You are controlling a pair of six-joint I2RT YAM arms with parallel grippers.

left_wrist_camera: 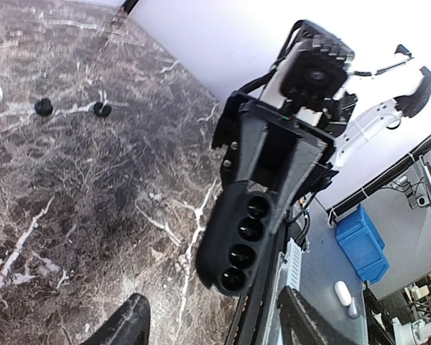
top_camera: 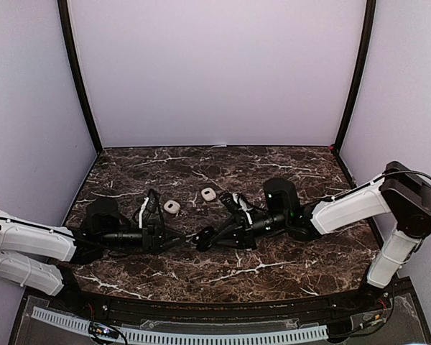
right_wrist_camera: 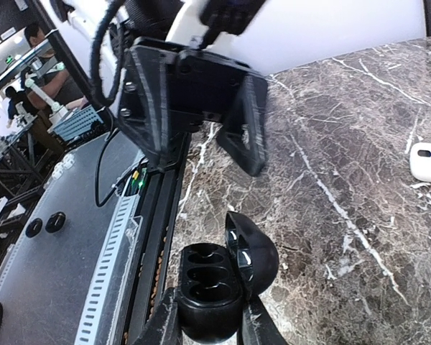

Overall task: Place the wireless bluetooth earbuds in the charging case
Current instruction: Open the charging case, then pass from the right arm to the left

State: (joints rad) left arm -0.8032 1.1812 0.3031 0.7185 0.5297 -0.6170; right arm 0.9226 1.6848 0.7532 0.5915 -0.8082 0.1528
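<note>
Fetching a bud was, by my reading, the step you had in hand. A black earbud [left_wrist_camera: 43, 108] and a second black earbud [left_wrist_camera: 100, 110] lay side by side on the marble table [right_wrist_camera: 330, 144], not touching and well apart from both arms. The black charging case [right_wrist_camera: 205, 284] was off to the side of them, and its two sockets looked empty. Its lid [right_wrist_camera: 253, 251] stood hinged back.

Your right gripper [right_wrist_camera: 208, 316] pinched the case by its lower body, mouth upward. Your left gripper [left_wrist_camera: 214, 323] faced it with its fingers spread and nothing between them.

To do it well, you needed to:
- Take that free hand over to the buds and straddle one only, since they sat close enough that a wide approach might have nudged the other.
- Come down slowly, because dark buds on dark stone were hard to pick out.
- Close gently, as a small round body would likely squirt out of a hard or off-centre pinch.
- Hold the case level and steady, with the lid clear of the incoming path.
- Match the bud to its own socket before letting go.

The white case [right_wrist_camera: 426, 161] further along the table was best left alone.
</note>
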